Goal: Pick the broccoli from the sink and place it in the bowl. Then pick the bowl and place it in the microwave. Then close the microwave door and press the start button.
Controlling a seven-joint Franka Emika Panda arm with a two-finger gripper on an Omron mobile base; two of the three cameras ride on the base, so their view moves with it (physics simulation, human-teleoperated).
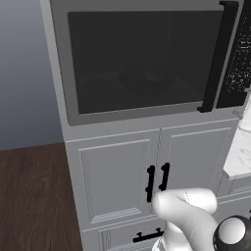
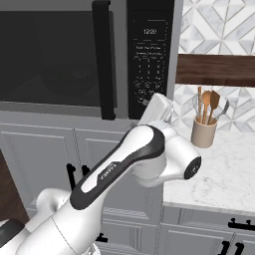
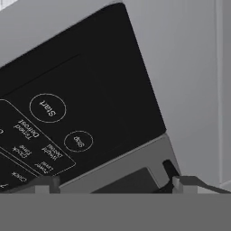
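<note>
The large grey built-in microwave [image 1: 147, 63] sits in a tall grey cabinet column, and its wide grey-framed door with dark tinted glass [image 1: 142, 59] is shut flush against it. Through the glass, the left base view shows a dim round shape that reads as the wide round bowl [image 1: 147, 78] inside the microwave; the broccoli cannot be made out. Right of the glass runs the long black vertical bar handle [image 2: 102, 57], and right of that the black speckled control panel [image 2: 149, 55], where a small display reads "12:20" – the button rows below it are too small to read in the right base view. The hand view brings that panel close and tilted: a round button labelled "Start" [image 3: 47, 108], a smaller round one labelled "Stop" [image 3: 78, 141], and partly cut-off words such as "Timed Defrost", "Cook Time" and "Power Level". The two-finger gripper [image 3: 117, 185] stands with its jaws wide apart, holding nothing, close before the panel's lower edge. Right of the microwave, the right base view alone shows a white marble counter [image 2: 224, 174] with a beige round utensil crock [image 2: 203, 133] – wooden spoons standing in it.
</note>
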